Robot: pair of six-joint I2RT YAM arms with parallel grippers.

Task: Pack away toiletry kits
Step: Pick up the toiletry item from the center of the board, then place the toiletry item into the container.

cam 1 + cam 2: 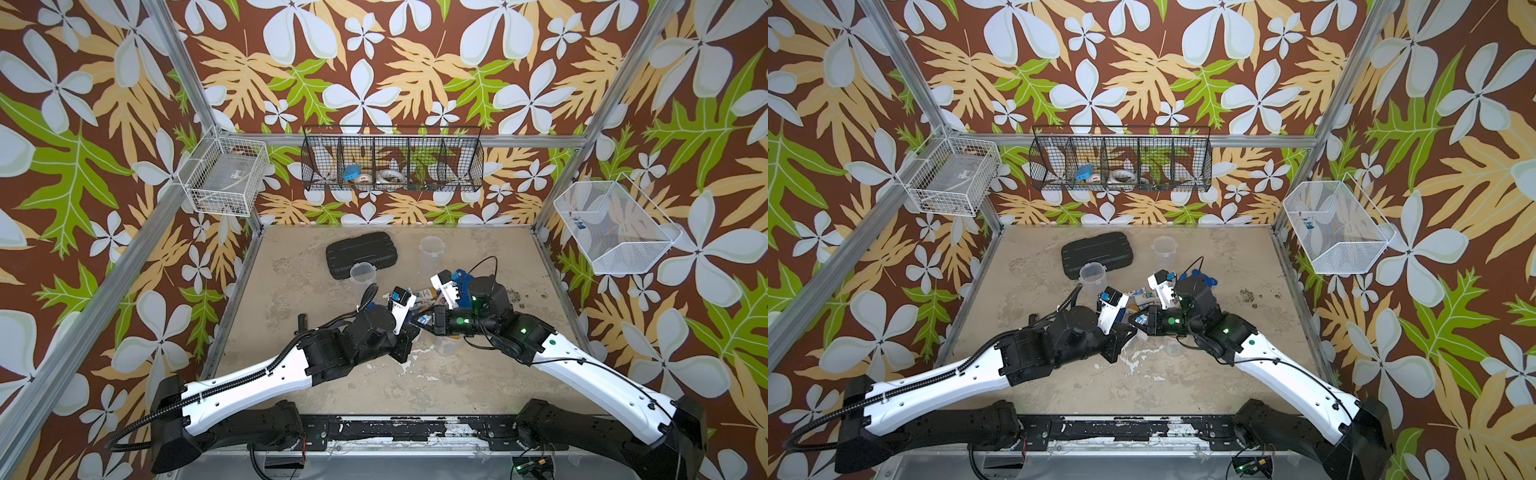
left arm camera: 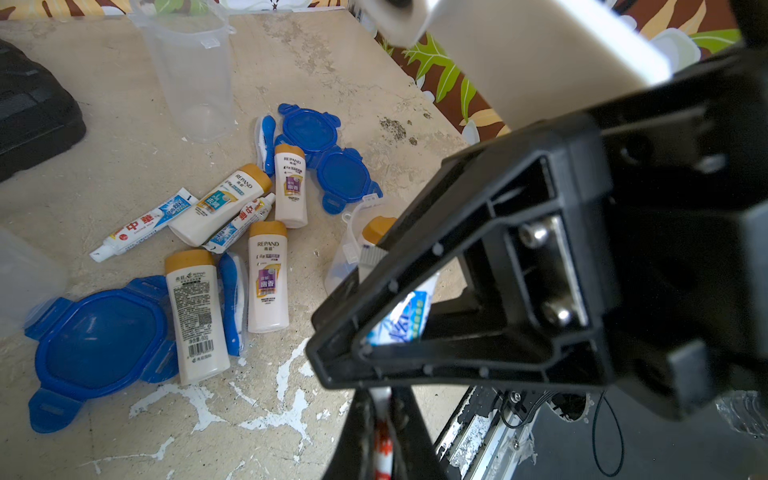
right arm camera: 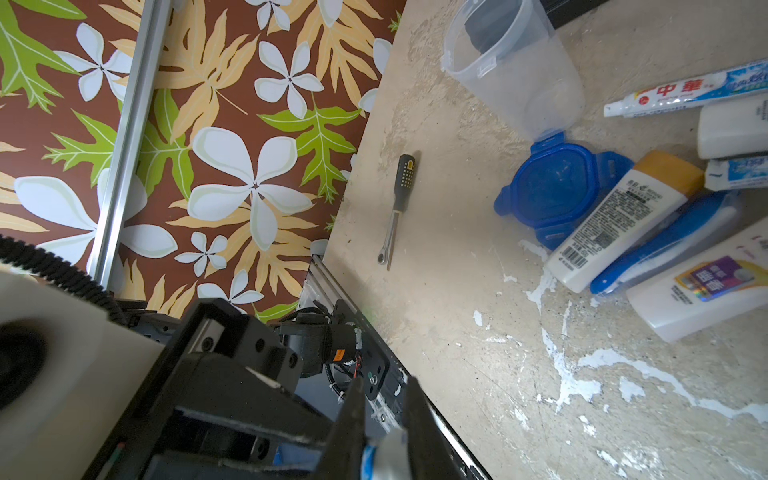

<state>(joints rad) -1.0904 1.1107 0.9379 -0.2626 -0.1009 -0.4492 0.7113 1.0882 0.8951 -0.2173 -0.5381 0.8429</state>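
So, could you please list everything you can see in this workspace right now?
Tumblers: three, clear; on the table, one holding a bottle.
Lids: three, blue; loose mid-table.
Bottles: five, white with tan caps; four lying mid-table, one in a tumbler.
Toothpaste tubes: three, white; two mid-table, the third tube gripped.
Toothbrushes: two visible, blue; mid-table.
Case: one, black; back of table.
Screwdriver: one, black-and-yellow handle; alone near the table edge.
Wall baskets: three, two white, one black.
Left end effector, right end effector: black; both closed on the third tube.
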